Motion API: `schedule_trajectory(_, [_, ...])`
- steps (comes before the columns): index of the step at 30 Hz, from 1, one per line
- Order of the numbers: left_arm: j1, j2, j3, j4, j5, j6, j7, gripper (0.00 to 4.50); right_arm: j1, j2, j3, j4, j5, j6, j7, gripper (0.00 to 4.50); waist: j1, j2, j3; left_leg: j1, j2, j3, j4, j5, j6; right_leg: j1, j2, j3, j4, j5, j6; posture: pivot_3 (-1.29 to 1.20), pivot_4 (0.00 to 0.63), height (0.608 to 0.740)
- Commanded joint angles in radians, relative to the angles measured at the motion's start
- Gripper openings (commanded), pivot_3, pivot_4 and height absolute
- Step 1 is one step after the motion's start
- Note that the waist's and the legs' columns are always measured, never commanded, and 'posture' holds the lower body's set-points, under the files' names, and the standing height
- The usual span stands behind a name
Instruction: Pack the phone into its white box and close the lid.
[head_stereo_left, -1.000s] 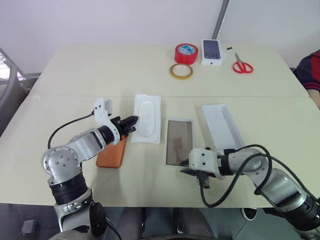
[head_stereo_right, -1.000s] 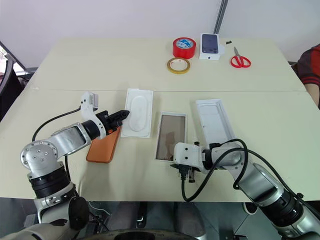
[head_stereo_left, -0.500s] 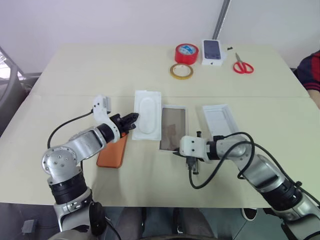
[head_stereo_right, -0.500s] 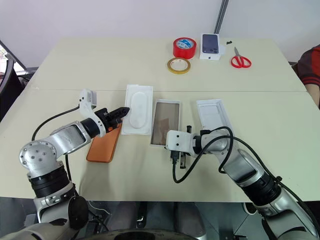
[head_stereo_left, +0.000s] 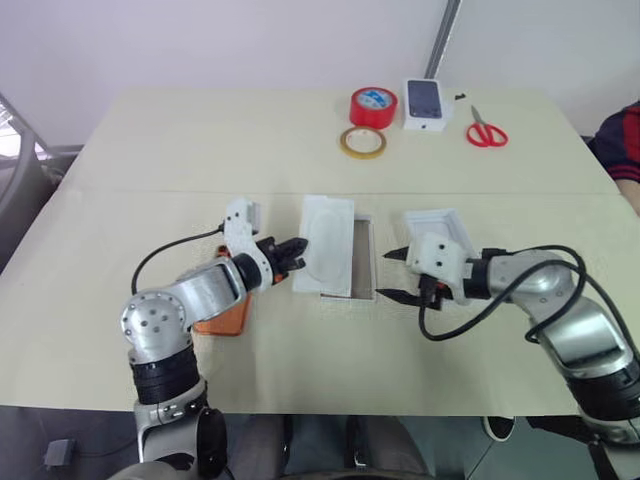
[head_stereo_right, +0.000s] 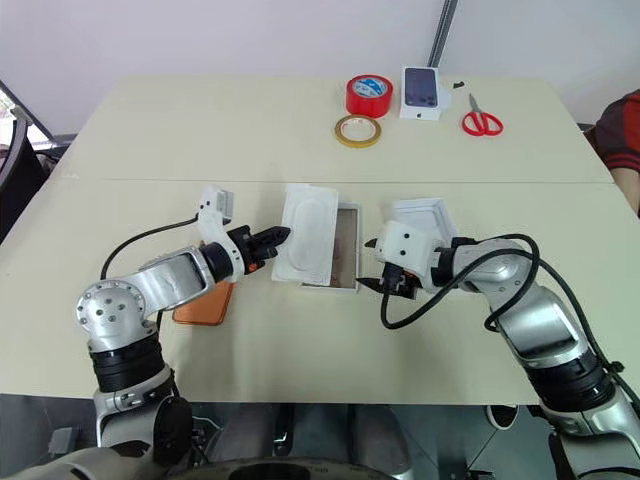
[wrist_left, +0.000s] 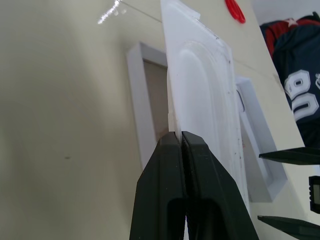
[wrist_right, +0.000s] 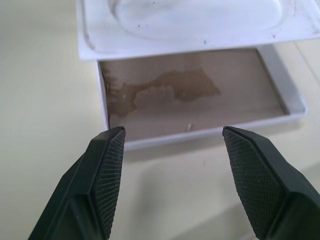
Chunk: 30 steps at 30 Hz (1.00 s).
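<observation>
Head stereo pair looks fwd & down over table (head_stereo_left: 150, 140), both arms in shot. L wrist cam close along white insert (wrist_left: 210, 95); R wrist cam close over white box (wrist_right: 200, 95). All share box.

My arms: silver-grey shells, black joints, white wrist blocks, looping black cables; left tool (head_stereo_left: 299, 244) and right tool (head_stereo_left: 391, 274) black, cross-hatched pads (wrist_right: 109, 162).

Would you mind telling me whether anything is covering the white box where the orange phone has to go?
Yes: the white plastic insert with an oval recess, pinched by the left end effector, overlaps the shallow white box, covering much of its floor. The flat orange phone lies beside the left arm.
</observation>
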Motion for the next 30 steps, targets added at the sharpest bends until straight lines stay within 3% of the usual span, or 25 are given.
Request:
schedule_trajectory(1, [-0.023,-0.009,-0.026,0.001,0.008,-0.026,0.015,0.0,0.006,-0.02,-0.042,-0.036,0.017,-0.01,-0.007,3.23,-0.002,0.0,0.0,0.0,0.0,0.0,0.0,0.0,0.0,0.0,0.0,0.0,0.0,0.0,0.0,0.0,0.15,0.74])
schedule_trajectory(8, [-0.045,-0.035,-0.054,0.039,0.014,-0.051,0.017,0.0,0.008,-0.022,-0.061,-0.027,0.014,-0.015,-0.03,3.23,-0.001,0.0,0.0,0.0,0.0,0.0,0.0,0.0,0.0,0.0,0.0,0.0,0.0,0.0,0.0,0.0,0.15,0.74])
schedule_trajectory(15, [-0.047,-0.04,-0.058,0.019,-0.034,-0.064,0.004,3.47,0.004,-0.031,-0.077,-0.009,0.019,-0.028,-0.039,3.3,-0.002,0.0,0.0,0.0,0.0,0.0,0.0,0.0,0.0,0.0,0.0,0.0,0.0,0.0,0.0,0.0,0.15,0.74])
schedule_trajectory(16, [-0.042,-0.032,-0.056,0.013,-0.045,-0.063,0.0,3.47,0.0,-0.029,-0.08,-0.005,0.021,-0.03,-0.04,3.3,-0.002,0.0,0.0,0.0,0.0,0.0,0.0,0.0,0.0,0.0,0.0,0.0,0.0,0.0,0.0,0.0,0.15,0.74])
schedule_trajectory(19, [-0.035,0.011,-0.033,-0.003,-0.073,-0.077,-0.012,3.53,-0.021,-0.016,-0.08,0.011,0.022,-0.031,-0.053,2.43,-0.003,0.0,0.0,0.0,0.0,0.0,0.0,0.0,0.0,0.0,0.0,0.0,0.0,0.0,0.0,0.0,0.15,0.74])
schedule_trajectory(23, [-0.044,0.115,-0.004,-0.014,-0.06,-0.12,-0.063,3.53,-0.085,0.012,-0.056,0.054,0.003,-0.023,-0.094,0.34,-0.006,0.0,0.0,0.0,0.0,0.0,0.0,0.0,-0.001,0.0,0.001,0.0,0.0,0.0,0.0,0.0,0.15,0.74])
schedule_trajectory(24, [-0.041,0.16,-0.017,-0.024,-0.028,-0.129,-0.097,3.53,-0.104,0.023,-0.049,0.061,0.002,-0.018,-0.102,0.03,-0.007,0.0,0.0,0.0,0.0,0.0,0.0,0.0,-0.001,0.0,0.001,0.0,0.0,0.0,0.0,0.0,0.15,0.74])
schedule_trajectory(30, [0.06,0.428,-0.166,-0.113,0.206,-0.298,-0.439,3.53,-0.236,0.108,0.073,0.139,-0.09,0.033,-0.174,0.03,-0.008,0.001,0.0,0.0,0.0,0.0,-0.002,0.001,-0.001,-0.001,0.001,0.0,0.0,0.0,0.0,0.0,0.15,0.74])
